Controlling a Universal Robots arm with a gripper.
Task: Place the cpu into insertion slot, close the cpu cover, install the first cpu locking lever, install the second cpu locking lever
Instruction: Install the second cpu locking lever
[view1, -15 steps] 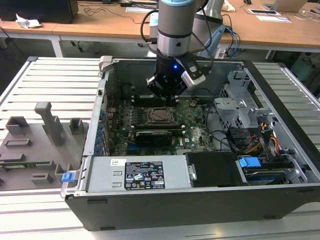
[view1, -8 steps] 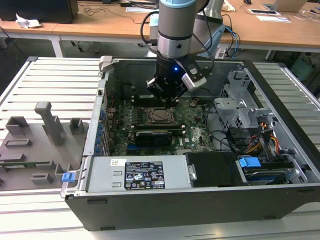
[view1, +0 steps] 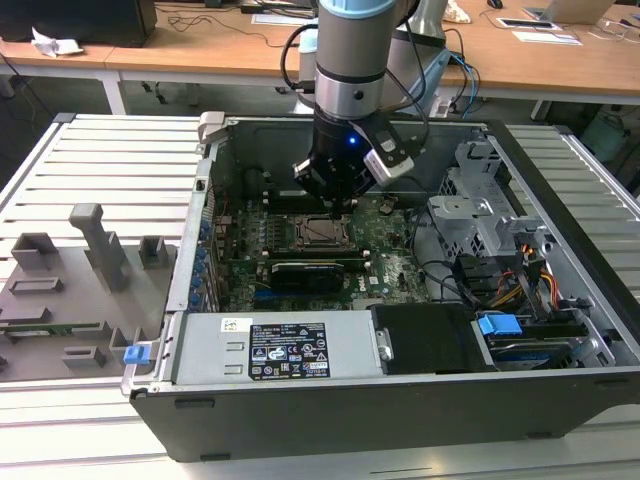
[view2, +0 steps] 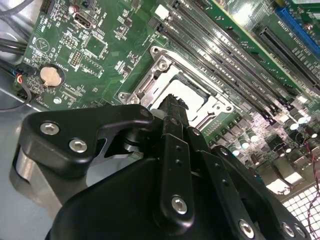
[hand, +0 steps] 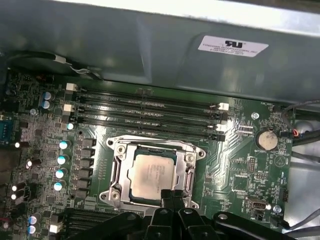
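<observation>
Square cpu (hand: 151, 173) lying flat in the insertion slot (hand: 118, 172), silver top facing up, cpu cover (hand: 190, 167) shut around it, just below the gripper (hand: 172, 197), fingers close together holding nothing, white label (hand: 232, 46) with tiny print on the case wall beyond.

Silver cpu (hand: 153, 173) flat in insertion slot (hand: 116, 172).

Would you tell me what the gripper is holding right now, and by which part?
Nothing: the gripper hangs over the socket edge, and the cpu lies seated under the cpu cover.
</observation>
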